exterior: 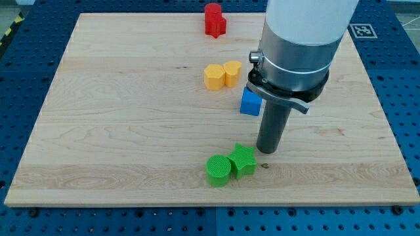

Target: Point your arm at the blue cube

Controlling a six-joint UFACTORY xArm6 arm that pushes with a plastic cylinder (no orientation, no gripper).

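The blue cube lies near the board's middle, partly hidden behind my arm on its right side. My tip rests on the board just below and slightly right of the blue cube, about a block's width away. A green star-shaped block sits just left of the tip, touching a green round block.
A yellow hexagonal block and a yellow heart-shaped block touch each other above and left of the blue cube. Two red blocks stand at the board's top edge. The wooden board lies on a blue perforated table.
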